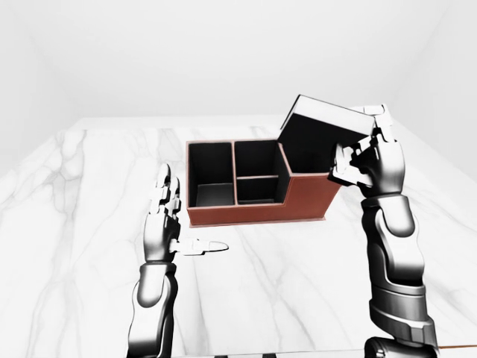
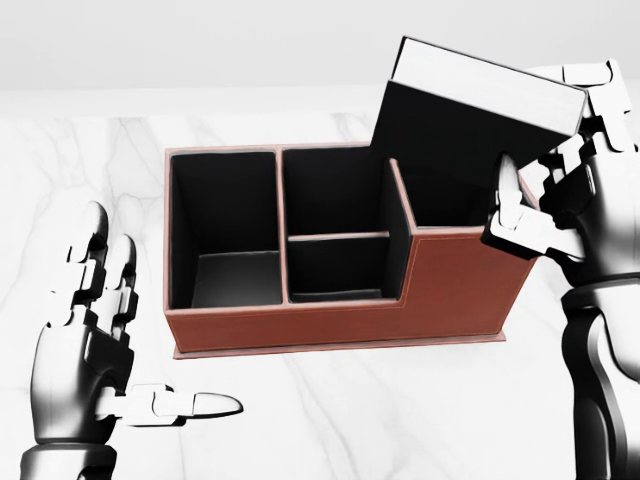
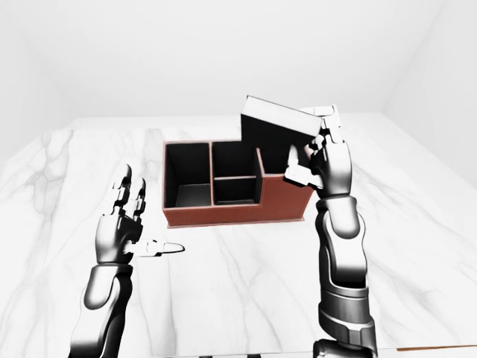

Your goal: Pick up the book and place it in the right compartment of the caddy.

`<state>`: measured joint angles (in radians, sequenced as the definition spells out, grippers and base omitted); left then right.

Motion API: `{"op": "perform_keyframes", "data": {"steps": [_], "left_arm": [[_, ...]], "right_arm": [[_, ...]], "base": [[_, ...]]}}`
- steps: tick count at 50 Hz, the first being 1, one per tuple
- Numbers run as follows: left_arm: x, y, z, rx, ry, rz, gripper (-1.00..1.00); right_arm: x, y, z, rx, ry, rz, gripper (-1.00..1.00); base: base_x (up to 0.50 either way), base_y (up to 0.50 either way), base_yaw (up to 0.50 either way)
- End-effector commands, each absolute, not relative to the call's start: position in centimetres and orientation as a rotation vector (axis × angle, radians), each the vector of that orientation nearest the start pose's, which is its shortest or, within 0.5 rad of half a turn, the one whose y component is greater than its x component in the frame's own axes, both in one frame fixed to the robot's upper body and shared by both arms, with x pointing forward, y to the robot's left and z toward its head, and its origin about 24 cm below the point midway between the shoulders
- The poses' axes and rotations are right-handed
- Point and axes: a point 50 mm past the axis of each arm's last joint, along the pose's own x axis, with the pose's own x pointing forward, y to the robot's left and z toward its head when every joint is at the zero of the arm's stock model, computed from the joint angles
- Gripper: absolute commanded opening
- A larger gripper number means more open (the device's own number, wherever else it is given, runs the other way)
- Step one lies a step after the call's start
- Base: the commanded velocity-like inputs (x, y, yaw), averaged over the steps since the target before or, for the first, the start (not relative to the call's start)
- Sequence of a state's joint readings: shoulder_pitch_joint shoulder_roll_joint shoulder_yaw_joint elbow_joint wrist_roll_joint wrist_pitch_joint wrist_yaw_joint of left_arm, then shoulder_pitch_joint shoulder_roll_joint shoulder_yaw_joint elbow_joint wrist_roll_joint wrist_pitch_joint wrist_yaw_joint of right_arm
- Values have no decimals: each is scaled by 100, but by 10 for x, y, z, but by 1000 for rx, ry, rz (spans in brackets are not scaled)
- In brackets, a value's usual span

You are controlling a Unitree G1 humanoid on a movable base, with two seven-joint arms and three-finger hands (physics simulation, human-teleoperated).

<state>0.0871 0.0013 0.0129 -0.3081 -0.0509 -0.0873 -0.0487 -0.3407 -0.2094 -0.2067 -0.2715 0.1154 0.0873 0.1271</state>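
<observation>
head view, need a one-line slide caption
Right hand holds the tilted book over the caddy's right compartment; left hand open.

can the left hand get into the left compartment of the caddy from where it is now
Probably yes. The left hand hovers open over bare marble beside the caddy, and its left compartment is empty and open-topped, with nothing between. The right hand holds the book well clear.
</observation>
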Motion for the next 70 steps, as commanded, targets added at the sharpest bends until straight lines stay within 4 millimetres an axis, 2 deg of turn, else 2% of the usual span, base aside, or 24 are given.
{"op": "perform_keyframes", "data": {"steps": [1, 9, 19, 34, 52, 70], "left_arm": [[232, 156, 98, -41, -301, -20, 100], [231, 155, 100, -40, -308, -20, 100], [231, 156, 100, -39, -308, -20, 100], [232, 156, 99, -38, -306, -21, 100], [232, 156, 98, -38, -299, -21, 100], [232, 155, 98, -36, -299, -22, 100]], "right_arm": [[281, -202, 207, -71, -581, 9, -100], [288, -204, 208, -69, -568, 6, -100], [310, -203, 200, -57, -496, 5, -100], [338, -205, 198, -110, -459, -5, -100], [355, -223, 200, -155, -432, -52, -100], [364, -237, 184, -171, -345, -86, -100]], "base": [[0, 0, 0], [0, 0, 0], [0, 0, 0], [0, 0, 0], [0, 0, 0], [0, 0, 0]]}}
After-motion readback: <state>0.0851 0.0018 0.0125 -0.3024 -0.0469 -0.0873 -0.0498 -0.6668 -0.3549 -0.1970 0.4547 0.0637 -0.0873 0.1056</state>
